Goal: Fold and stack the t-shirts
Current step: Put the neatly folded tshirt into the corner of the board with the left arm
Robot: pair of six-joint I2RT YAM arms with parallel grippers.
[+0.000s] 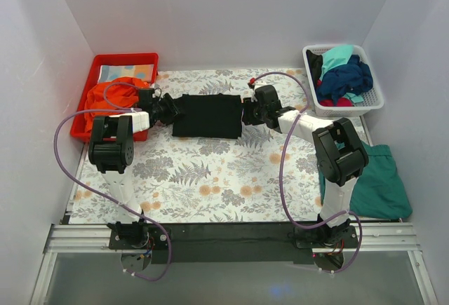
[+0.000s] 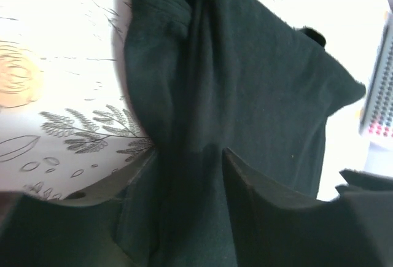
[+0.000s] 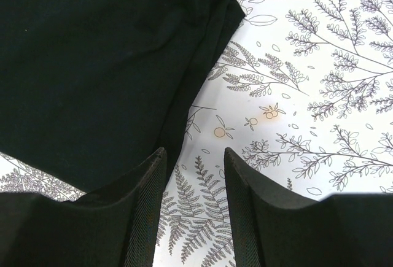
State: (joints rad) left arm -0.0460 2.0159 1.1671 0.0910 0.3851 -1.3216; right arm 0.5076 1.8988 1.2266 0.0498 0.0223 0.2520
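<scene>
Your 2 pincers flank the shirt, which lies folded between them (a neat rectangle), likely so you can square its ends. The right pincer is spread with nothing in it, and the shirt's edge is just beside 1 finger. Cloth runs into the gap of the left pincer; I cannot tell whether it pinches.

Two arms, same build. Left arm: white tubular links, bulky black joint housings, black base block. Right arm: alike. A lilac cable loops loose from each base up to the wrist. The right arm's cable carries a small red connector. Black wedge-shaped fingers, inner faces finely ribbed.
</scene>
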